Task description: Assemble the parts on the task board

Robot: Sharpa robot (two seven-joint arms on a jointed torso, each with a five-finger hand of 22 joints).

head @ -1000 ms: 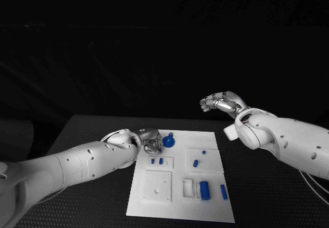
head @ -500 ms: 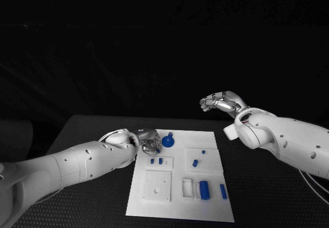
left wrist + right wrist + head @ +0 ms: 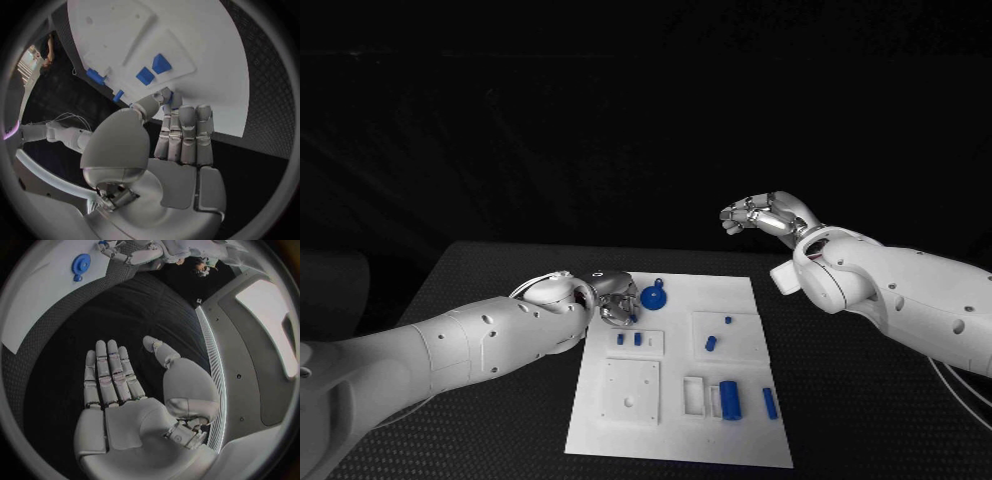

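The white task board (image 3: 678, 420) lies in the middle of the black table. My left hand (image 3: 609, 297) hovers at its far left corner, beside a round blue part (image 3: 655, 298). In the left wrist view the thumb and fingertips (image 3: 175, 107) pinch a small blue part (image 3: 169, 98) just above the board (image 3: 206, 60), near two blue blocks (image 3: 153, 70). My right hand (image 3: 766, 215) is raised above the table beyond the board's far right corner. In its wrist view the right hand (image 3: 122, 390) has its fingers straight and holds nothing.
Across the board lie two small blue blocks (image 3: 629, 339), a blue pin (image 3: 727, 320), a short blue piece (image 3: 711, 343), a blue cylinder (image 3: 730, 400) and a blue bar (image 3: 770, 402). Black table (image 3: 488, 270) surrounds the board.
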